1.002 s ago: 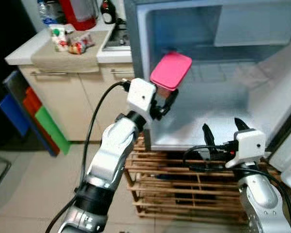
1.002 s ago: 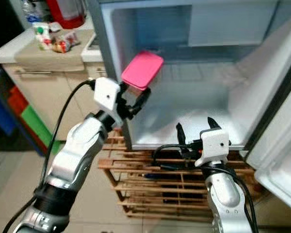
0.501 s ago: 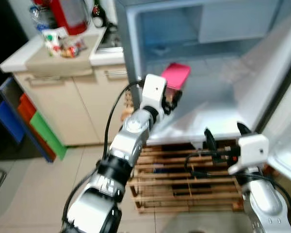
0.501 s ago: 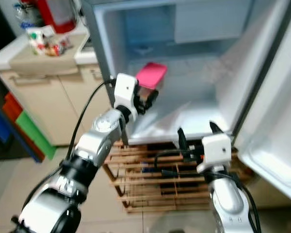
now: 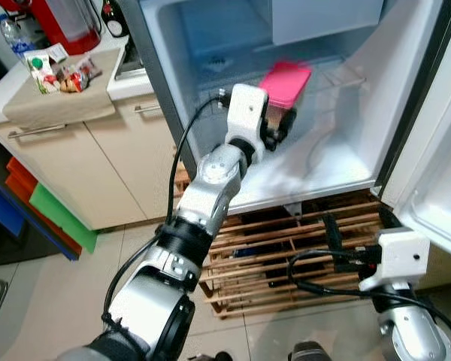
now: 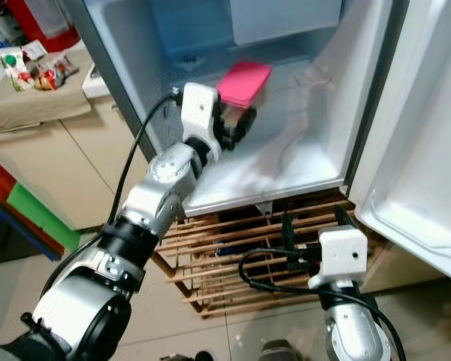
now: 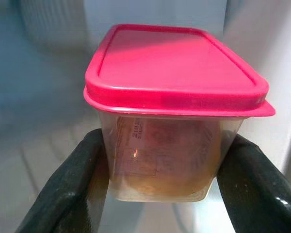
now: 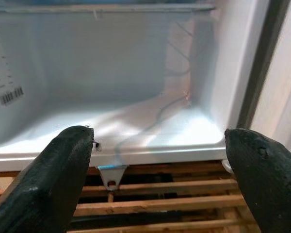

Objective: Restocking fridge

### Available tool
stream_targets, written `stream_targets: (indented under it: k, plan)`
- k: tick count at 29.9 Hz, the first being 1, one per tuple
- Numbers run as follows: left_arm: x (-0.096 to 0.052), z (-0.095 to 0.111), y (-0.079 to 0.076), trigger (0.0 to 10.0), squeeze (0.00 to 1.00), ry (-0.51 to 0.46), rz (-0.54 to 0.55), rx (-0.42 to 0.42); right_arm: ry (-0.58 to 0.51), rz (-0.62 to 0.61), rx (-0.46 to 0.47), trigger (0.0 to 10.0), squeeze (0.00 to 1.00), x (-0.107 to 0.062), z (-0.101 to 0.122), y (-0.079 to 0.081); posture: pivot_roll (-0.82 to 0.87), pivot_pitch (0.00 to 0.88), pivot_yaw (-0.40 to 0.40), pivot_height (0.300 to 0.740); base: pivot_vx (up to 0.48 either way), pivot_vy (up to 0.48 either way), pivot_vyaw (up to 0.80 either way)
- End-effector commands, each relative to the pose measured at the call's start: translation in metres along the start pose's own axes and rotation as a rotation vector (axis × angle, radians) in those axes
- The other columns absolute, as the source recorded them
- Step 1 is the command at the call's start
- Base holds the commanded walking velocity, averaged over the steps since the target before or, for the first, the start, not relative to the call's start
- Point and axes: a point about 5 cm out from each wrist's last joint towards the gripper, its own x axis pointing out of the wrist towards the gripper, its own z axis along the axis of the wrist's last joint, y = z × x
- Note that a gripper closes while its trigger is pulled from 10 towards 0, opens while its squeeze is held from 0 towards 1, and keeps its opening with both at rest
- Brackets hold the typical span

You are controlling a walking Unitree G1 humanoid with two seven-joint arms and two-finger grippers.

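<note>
I see the left gripper (image 7: pixel 162 182) clamped on the pink-lidded container (image 7: pixel 169 121), 1 black finger on each side wall, holding it up inside the open fridge (image 5: pixel 338 162). My right gripper (image 8: pixel 160 174) hangs spread wide, below the fridge's front edge, before the wooden rack (image 5: pixel 270 248).

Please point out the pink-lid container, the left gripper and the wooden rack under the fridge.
container (image 7: pixel 177 63), left wrist view, on the pink lid.
left gripper (image 7: pixel 166 182), left wrist view, midway between the fingertips.
wooden rack (image 5: pixel 263 252), left eye view, on a front slat.
</note>
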Motion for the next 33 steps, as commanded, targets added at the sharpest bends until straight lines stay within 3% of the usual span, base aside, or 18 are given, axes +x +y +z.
stream_targets:
  k: [1, 9, 17, 22, 25, 33]
  plan:
    - [0.013, 0.020, -0.031, 10.0, 0.00, -0.088, -0.004, -0.102, -0.011, 0.002, -0.001, 10.0, 0.00, -0.002, 0.006, 0.002, -0.36, 0.093, 0.214, 0.740, 0.000, 0.000, 0.00]
    - [0.007, 0.017, -0.011, 10.0, 0.00, -0.082, 0.132, -0.094, 0.005, 0.008, -0.010, 10.0, 0.00, -0.004, 0.005, -0.001, -0.36, 0.098, 0.197, 0.740, 0.000, 0.000, 0.00]
    - [0.001, 0.013, -0.004, 10.0, 0.00, -0.064, 0.187, -0.088, 0.013, 0.024, -0.011, 10.0, 0.00, -0.002, 0.004, 0.000, -0.35, 0.097, 0.187, 0.740, 0.000, 0.000, 0.00]
    - [-0.010, 0.004, -0.008, 10.0, 0.00, -0.014, 0.148, -0.101, 0.019, 0.030, -0.011, 10.0, 0.00, -0.001, 0.003, -0.001, -0.34, 0.099, 0.179, 0.740, 0.000, 0.000, 0.00]
    - [-0.022, -0.004, -0.002, 10.0, 0.00, 0.033, 0.132, -0.093, 0.028, 0.033, -0.011, 10.0, 0.00, -0.001, 0.001, -0.002, -0.33, 0.095, 0.176, 0.740, 0.000, 0.000, 0.00]
    - [-0.043, -0.002, 0.011, 10.0, 0.00, 0.070, 0.124, -0.051, 0.028, 0.043, -0.012, 10.0, 0.00, 0.002, 0.000, -0.002, -0.31, 0.075, 0.165, 0.740, 0.000, 0.000, 0.00]
